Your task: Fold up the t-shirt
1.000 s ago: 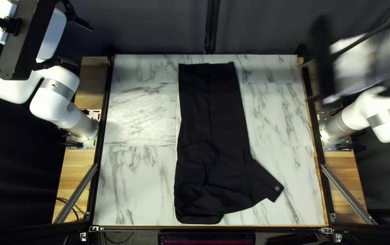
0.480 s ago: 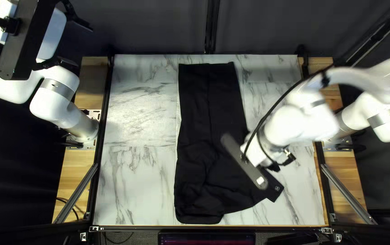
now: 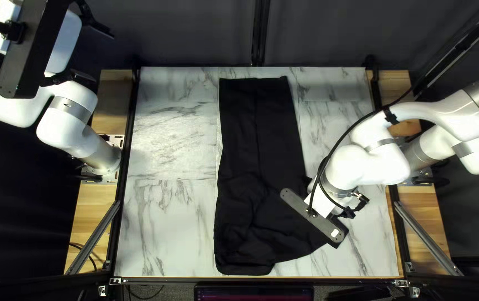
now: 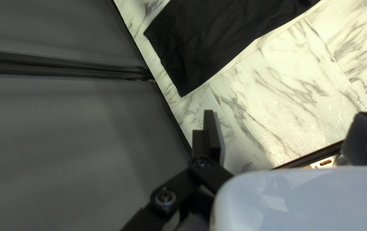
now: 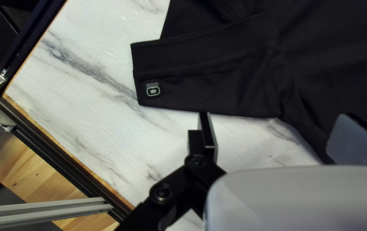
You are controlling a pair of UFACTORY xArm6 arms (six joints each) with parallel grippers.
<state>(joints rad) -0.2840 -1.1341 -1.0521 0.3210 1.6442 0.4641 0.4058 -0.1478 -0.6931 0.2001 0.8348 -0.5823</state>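
Right arm [image 3: 373, 167] stretched inward, left arm [image 3: 66, 128] folded back.
The right gripper [image 3: 322, 205] points down, its fingers spread wide; the left gripper [image 3: 104, 58] is raised, its two fingers also well apart.

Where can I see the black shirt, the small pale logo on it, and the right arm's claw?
Black shirt [image 3: 259, 167]: top left view, near the middle of the cloth.
Small pale logo [image 5: 153, 90]: right wrist view, the logo's middle.
Right arm's claw [image 5: 278, 115]: right wrist view, midway between its open fingertips.
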